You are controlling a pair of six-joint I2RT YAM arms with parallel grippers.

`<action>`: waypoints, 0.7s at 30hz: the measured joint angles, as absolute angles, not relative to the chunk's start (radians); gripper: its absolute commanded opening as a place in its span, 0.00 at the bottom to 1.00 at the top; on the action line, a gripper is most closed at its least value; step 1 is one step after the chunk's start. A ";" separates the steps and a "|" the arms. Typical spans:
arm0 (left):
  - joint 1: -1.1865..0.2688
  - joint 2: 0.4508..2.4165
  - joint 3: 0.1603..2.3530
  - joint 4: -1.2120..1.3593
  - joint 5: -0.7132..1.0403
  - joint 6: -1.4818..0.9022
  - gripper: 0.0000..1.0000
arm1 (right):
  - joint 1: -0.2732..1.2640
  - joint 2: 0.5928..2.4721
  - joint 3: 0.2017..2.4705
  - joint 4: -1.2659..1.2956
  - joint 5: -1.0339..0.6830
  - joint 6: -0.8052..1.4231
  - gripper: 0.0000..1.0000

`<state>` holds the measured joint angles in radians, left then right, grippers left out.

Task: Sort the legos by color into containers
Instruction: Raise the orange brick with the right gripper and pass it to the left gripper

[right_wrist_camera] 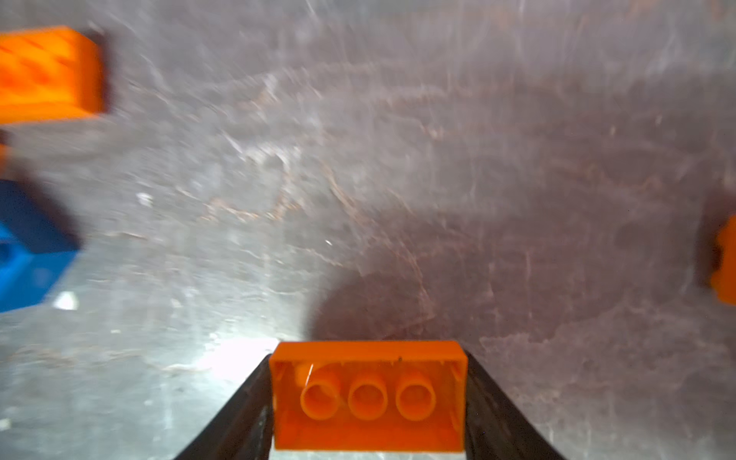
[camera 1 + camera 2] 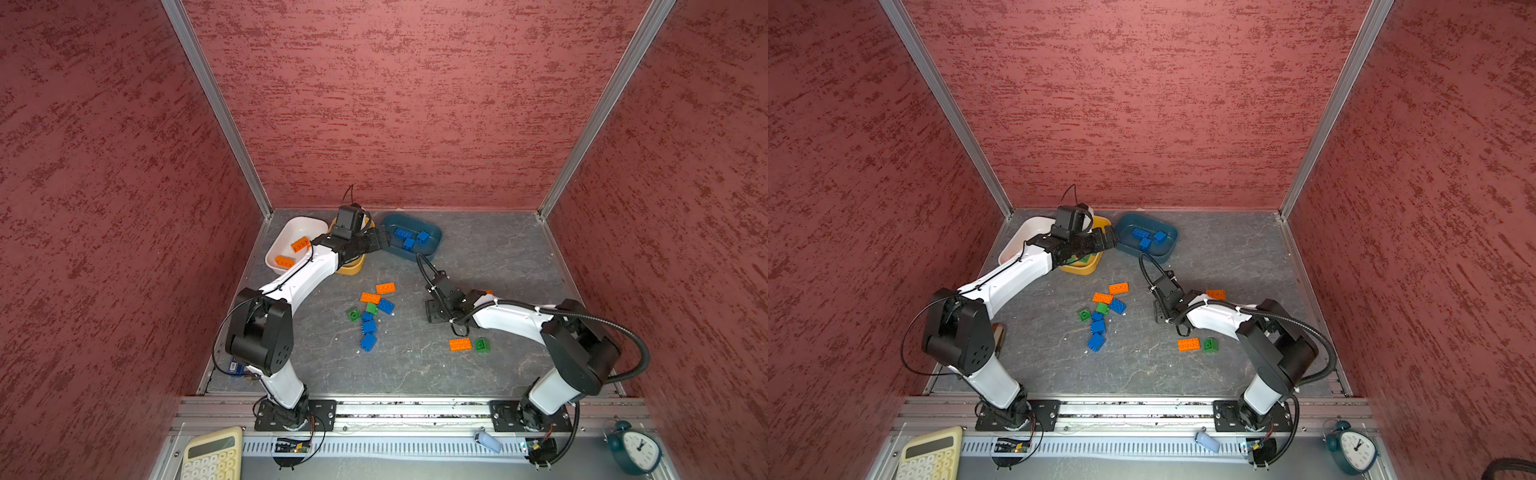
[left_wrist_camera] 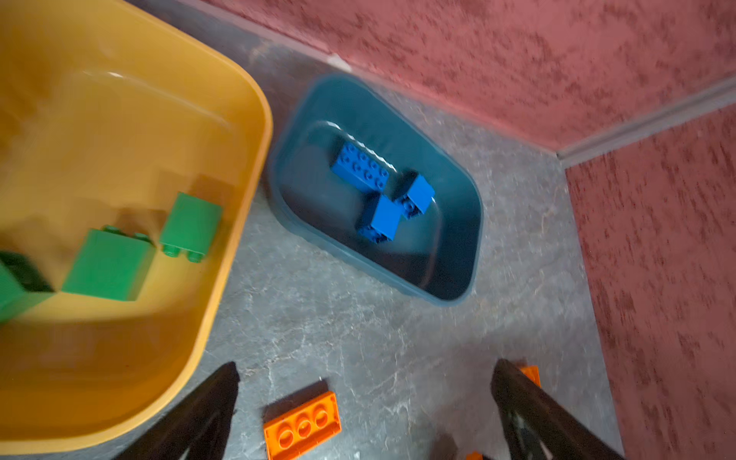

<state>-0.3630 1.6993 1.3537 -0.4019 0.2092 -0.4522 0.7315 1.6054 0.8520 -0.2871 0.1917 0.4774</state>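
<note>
1. Held item: flat orange studded plastic brick, lower centre of the blurred right wrist view, hollow underside to the lens. The right gripper is closed on its two short ends, jaws partly apart.
2. The right gripper sits right of centre in both top views, where its body hides the held brick.
3. The left gripper has its jaws spread wide and holds nothing. In a top view it hangs between two tubs.
4. The mustard yellow plastic tub holds chunky green bricks, plain in the left wrist view. The left arm covers most of it from above.
5. The dark teal plastic tub is near the back wall, with three blue bricks inside.
6. The white plastic tub is at the table's upper left, by the side wall. It holds orange bricks. In a top view the arm covers much of this tub.
7. A loose heap of orange, green and blue bricks lies mid-table, between the arms.
8. A loose orange brick and a loose green brick lie side by side, lower right.
9. The grey slate-patterned table is bare from the teal tub to the right wall.
</note>
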 measured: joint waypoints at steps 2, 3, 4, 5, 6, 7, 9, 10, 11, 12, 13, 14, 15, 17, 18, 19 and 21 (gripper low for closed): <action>-0.367 1.700 1.353 -0.448 0.269 -0.421 1.00 | 0.731 1.561 0.825 -0.215 0.192 0.438 0.52; -0.368 1.699 1.353 -0.464 0.300 -0.406 1.00 | 0.731 1.538 0.810 -0.175 0.191 0.419 0.52; -0.370 1.697 1.353 -0.475 0.331 -0.392 1.00 | 0.731 1.515 0.794 -0.134 0.189 0.400 0.52; -0.370 1.695 1.351 -0.484 0.357 -0.383 0.99 | 0.731 1.496 0.781 -0.099 0.186 0.380 0.51; -0.371 1.691 1.348 -0.492 0.387 -0.372 0.99 | 0.731 1.477 0.767 -0.059 0.180 0.357 0.51; -0.371 1.686 1.342 -0.499 0.413 -0.363 0.98 | 0.731 1.457 0.751 -0.016 0.169 0.334 0.51; -0.371 1.676 1.335 -0.517 0.458 -0.340 0.97 | 0.732 1.423 0.722 0.061 0.141 0.285 0.51; -0.371 1.673 1.333 -0.526 0.478 -0.327 0.95 | 0.732 1.407 0.708 0.101 0.121 0.258 0.50; -0.371 1.671 1.333 -0.536 0.497 -0.315 0.95 | 0.732 1.396 0.697 0.133 0.103 0.234 0.50; -0.371 1.671 1.333 -0.548 0.521 -0.299 0.94 | 0.732 1.387 0.687 0.169 0.081 0.206 0.50; -0.371 1.671 1.333 -0.560 0.547 -0.286 0.93 | 0.733 1.380 0.678 0.203 0.060 0.179 0.50; -0.371 1.671 1.333 -0.571 0.570 -0.274 0.92 | 0.733 1.375 0.671 0.229 0.043 0.158 0.50; -0.372 1.671 1.333 -0.582 0.596 -0.263 0.91 | 0.733 1.370 0.662 0.260 0.021 0.133 0.50; -0.378 1.671 1.333 -0.595 0.640 -0.243 0.90 | 0.733 1.365 0.648 0.310 -0.020 0.088 0.50; -0.384 1.671 1.333 -0.603 0.657 -0.232 0.89 | 0.733 1.365 0.643 0.335 -0.038 0.066 0.50; -0.392 1.671 1.333 -0.612 0.673 -0.222 0.88 | 0.734 1.365 0.638 0.355 -0.056 0.046 0.50; -0.411 1.671 1.333 -0.626 0.695 -0.205 0.85 | 0.735 1.365 0.636 0.387 -0.088 0.011 0.50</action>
